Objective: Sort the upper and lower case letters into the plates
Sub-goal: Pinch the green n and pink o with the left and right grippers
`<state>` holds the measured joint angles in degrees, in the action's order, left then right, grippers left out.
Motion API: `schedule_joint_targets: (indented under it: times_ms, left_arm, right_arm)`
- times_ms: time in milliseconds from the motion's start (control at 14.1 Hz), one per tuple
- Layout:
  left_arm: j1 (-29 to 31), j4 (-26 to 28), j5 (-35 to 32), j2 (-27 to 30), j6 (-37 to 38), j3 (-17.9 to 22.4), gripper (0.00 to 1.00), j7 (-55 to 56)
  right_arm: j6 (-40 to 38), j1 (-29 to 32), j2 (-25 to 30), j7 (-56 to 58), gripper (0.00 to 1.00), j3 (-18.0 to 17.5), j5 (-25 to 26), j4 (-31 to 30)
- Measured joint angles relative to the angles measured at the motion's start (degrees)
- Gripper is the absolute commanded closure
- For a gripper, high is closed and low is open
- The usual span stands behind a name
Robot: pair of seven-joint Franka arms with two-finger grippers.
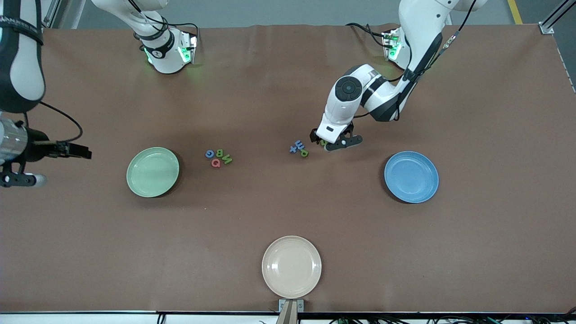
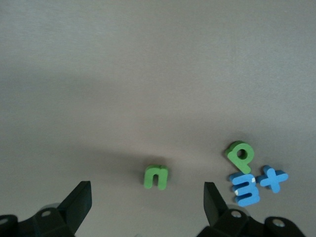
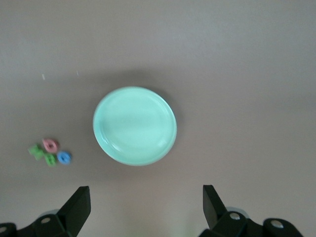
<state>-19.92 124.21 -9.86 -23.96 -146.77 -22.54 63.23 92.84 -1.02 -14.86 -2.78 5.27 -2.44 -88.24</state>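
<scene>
Plain brown tabletop (image 1: 288, 90); pale green plate (image 1: 152, 172); bright blue plate (image 1: 411, 176); cream plate (image 1: 291, 266); green letter n (image 2: 156, 177); black fingers (image 2: 79, 203)

The left gripper (image 2: 148, 202) is seen low over the brown tabletop (image 2: 148, 74) with its two dark fingers (image 2: 79, 202) spread wide and nothing held between them. A small green lowercase "n" (image 2: 156, 177) is found lying flat on the tabletop in the gap between the fingers, touching neither. Just beside one finger, a green "p" (image 2: 240, 155), a blue "m" (image 2: 245, 189) and a blue plus sign (image 2: 273, 178) are clustered closely together.
</scene>
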Motion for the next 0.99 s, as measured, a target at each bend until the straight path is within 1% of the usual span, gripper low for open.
schedule_joint_targets:
  times_ms: [212, 354, 638, 779, 850, 992]
  left_arm:
    - [-0.3, -0.3, -0.3, -1.5, -1.3, 0.0, 0.04, 0.0]
    - [-1.0, -0.3, -0.3, -2.4, -1.8, 0.0, 0.11, 0.0]
    - [-1.8, -0.4, -0.3, -4.4, -2.6, 0.1, 0.18, 0.0]
    - [-1.8, -0.4, -1.6, -4.9, -3.1, 0.2, 0.21, 0.0]
    - [-1.8, -0.4, -3.2, -5.2, -3.4, 0.3, 0.22, 0.1]
    - [-1.8, -0.6, -4.9, -5.8, -4.1, 0.5, 0.26, 0.1]
  right_arm:
    - [6.5, -3.9, -0.4, -12.3, 0.00, -0.3, -2.9, -4.3]
    - [13.8, -7.4, -0.6, -20.5, 0.00, -0.4, -4.0, -9.7]
    - [30.9, -16.2, -1.8, -36.0, 0.00, -0.6, -4.6, -21.6]
    - [36.2, -20.4, -3.9, -41.6, 0.00, -0.7, -4.6, -24.4]
    - [37.8, -22.2, -5.4, -43.0, 0.00, -0.7, -4.6, -25.0]
    - [41.3, -24.2, -8.1, -43.9, 0.00, -0.6, -4.6, -25.5]
